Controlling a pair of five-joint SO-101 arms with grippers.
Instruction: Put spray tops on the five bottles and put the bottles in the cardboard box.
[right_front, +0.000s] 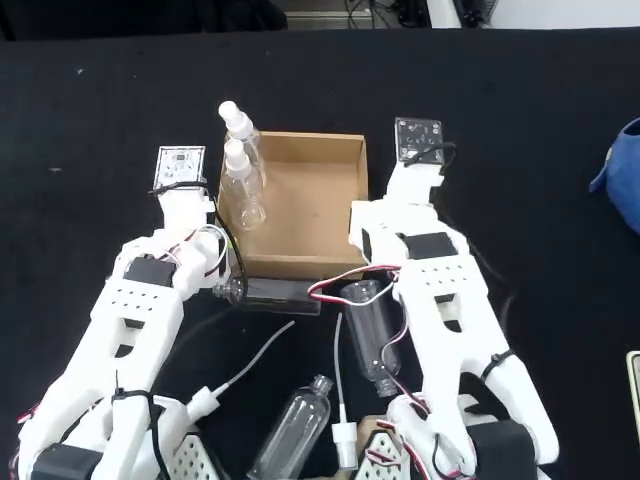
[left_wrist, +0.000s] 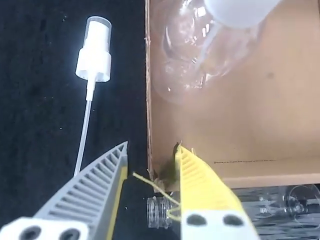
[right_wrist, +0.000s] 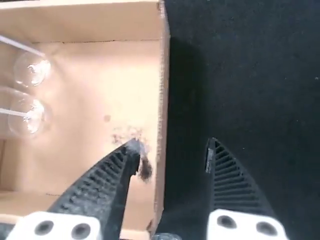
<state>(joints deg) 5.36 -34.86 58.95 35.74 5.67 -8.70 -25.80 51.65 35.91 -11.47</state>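
**Open claws straddle box as three bottles wait uncapped**

Both claws are released. The left gripper (left_wrist: 151, 147) spans the corrugated cardboard box's (right_front: 315, 205) left wall, and the right gripper (right_wrist: 172, 145) spans its right wall. Two clear, rounded capped bottles (right_front: 243, 190) stand inside. Three open bottles (right_front: 372, 335) and three white, long-tubed spray tops (left_wrist: 93, 50) lie loose on black cloth (right_front: 500, 150).

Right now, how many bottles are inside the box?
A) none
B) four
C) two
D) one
C: two bottles stand inside the box, against one side wall.
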